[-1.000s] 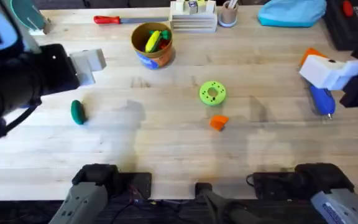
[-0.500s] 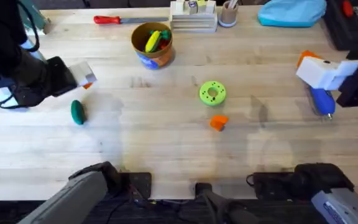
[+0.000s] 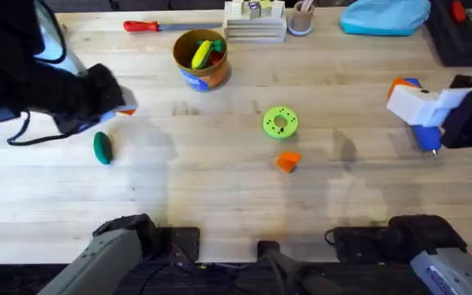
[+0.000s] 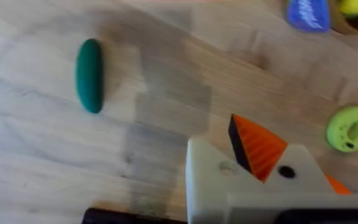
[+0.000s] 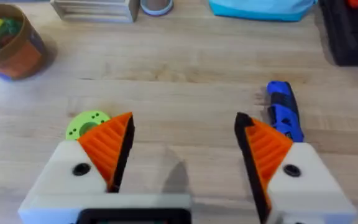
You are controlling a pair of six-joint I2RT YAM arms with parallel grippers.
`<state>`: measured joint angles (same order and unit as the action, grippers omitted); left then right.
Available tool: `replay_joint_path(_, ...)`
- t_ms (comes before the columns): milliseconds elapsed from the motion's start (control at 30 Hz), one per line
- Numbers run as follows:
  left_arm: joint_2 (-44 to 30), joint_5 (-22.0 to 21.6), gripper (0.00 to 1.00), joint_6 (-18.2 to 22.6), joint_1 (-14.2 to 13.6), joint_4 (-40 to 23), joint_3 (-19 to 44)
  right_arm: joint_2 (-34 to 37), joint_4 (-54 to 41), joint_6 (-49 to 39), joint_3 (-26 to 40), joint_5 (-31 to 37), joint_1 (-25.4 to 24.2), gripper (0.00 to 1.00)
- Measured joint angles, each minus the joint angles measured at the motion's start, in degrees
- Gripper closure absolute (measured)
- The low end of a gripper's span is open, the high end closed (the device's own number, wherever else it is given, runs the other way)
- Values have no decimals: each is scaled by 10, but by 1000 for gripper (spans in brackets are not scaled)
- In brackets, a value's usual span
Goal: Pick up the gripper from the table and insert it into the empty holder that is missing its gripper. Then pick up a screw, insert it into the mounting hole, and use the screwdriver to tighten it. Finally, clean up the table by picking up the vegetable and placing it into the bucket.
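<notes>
Mid-table, at 6 o'clock from green disc [image 3: 280, 122], lay the gripper [image 3: 288, 161], untouched. Right gripper [image 5: 184, 152] was spread wide beside screwdriver [image 5: 284, 117]. Left gripper [image 3: 125, 106]: couldn't tell.

Table: pale wooden table top [image 3: 220, 188]
Middle: round green disc [image 3: 280, 122]
5 o'clock of disc: small orange ridged block [image 3: 288, 161]
9 o'clock: dark green oval vegetable [image 3: 102, 148]
10 o'clock: tan-orange round tub [image 3: 201, 59]
3 o'clock: fat blue screwdriver [image 3: 424, 135]

No text, label, brand, number or sign was legible on anything on the table in these views.
</notes>
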<state>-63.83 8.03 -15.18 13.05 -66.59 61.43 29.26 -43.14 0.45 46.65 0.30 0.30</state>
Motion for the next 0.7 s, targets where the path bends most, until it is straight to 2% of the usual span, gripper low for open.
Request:
replay_joint_path(67,33,25,950,1,-54,11,0,0,-9,0,0,0,0,54)
replay_joint_path(133,67,42,904,-1,-118,32,0,0,-21,0,0,0,0,54)
replay_joint_path(167,81,48,814,-2,-150,47,0,0,-32,0,0,0,0,54)
replay_joint_path(300,125,63,169,-20,-273,135,0,0,-79,0,0,0,0,56)
replay_joint_path(333,130,65,50,-26,-298,161,0,0,-96,0,0,0,0,55)
replay_joint_path(400,137,68,11,-31,-341,215,0,0,-125,0,0,-1,0,54)
replay_joint_path(500,136,73,7,-33,-386,278,0,0,-177,0,0,-2,0,54)
replay_joint_path(567,136,74,6,-35,-401,283,0,0,-216,0,0,-2,0,54)
replay_joint_path(700,135,74,8,-44,-407,272,0,0,-238,0,0,-2,0,54)
